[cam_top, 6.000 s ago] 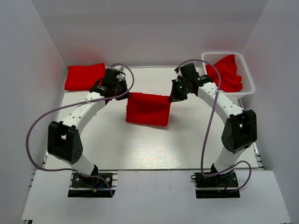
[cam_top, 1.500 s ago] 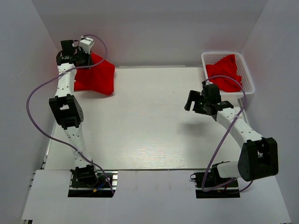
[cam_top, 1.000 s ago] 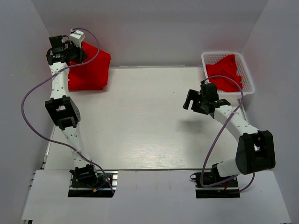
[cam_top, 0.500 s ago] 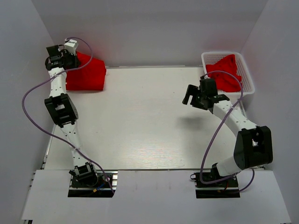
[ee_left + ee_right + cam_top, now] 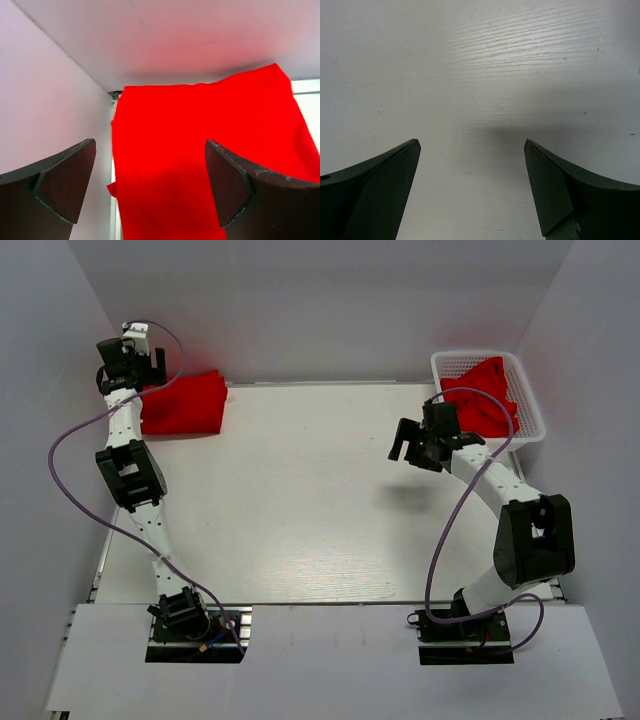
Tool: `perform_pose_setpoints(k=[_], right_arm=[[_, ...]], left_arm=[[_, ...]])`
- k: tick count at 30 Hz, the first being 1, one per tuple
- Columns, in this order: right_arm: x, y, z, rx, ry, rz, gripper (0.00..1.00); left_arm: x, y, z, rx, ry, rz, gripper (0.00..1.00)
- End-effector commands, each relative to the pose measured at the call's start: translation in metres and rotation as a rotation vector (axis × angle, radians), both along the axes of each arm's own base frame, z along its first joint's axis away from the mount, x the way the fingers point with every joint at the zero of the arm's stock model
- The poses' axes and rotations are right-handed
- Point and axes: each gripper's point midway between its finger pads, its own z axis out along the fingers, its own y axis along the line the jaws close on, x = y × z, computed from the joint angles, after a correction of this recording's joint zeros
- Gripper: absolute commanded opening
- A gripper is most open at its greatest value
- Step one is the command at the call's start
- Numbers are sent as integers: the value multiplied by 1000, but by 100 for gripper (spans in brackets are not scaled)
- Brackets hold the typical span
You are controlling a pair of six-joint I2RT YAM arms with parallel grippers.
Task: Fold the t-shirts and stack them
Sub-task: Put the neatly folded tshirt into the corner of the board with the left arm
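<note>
A folded red t-shirt [image 5: 185,403] lies flat in the table's back left corner; whether more lie under it I cannot tell. My left gripper [image 5: 138,365] hovers just above its left end, open and empty. In the left wrist view the red cloth [image 5: 200,150] fills the wide gap of the left gripper [image 5: 150,172], and neither finger touches it. Another red t-shirt [image 5: 485,392] lies crumpled in the white mesh basket [image 5: 470,356] at the back right. My right gripper [image 5: 412,448] hangs open over the bare table [image 5: 480,75], a little left of the basket, with nothing between its fingers [image 5: 555,190].
The enclosure's white walls stand close behind and beside the folded shirt; the left wall [image 5: 45,100] is right next to my left gripper. Purple cables loop off both arms. Both arm bases sit at the table's near edge [image 5: 320,605].
My left gripper has opened and let go of the folded t-shirt, which has dropped flat into the back left corner. The right arm has drifted slightly back, still open.
</note>
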Motion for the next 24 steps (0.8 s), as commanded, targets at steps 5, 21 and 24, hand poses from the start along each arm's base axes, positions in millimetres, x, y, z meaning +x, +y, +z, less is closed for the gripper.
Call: perform_pose_setpoints(k=[5,21,24], right_arm=[[6,0,30,-5,-75,23,90],[-41,-8,38,16,-116,44,90],[-59,-4,36,49,-107,83,90]], left_arm=[[-9,-12,48,-7,-59,19,100],[-96,-198,88,-374,140,-141,100],[-141,-252,76,-436,195,-136,100]])
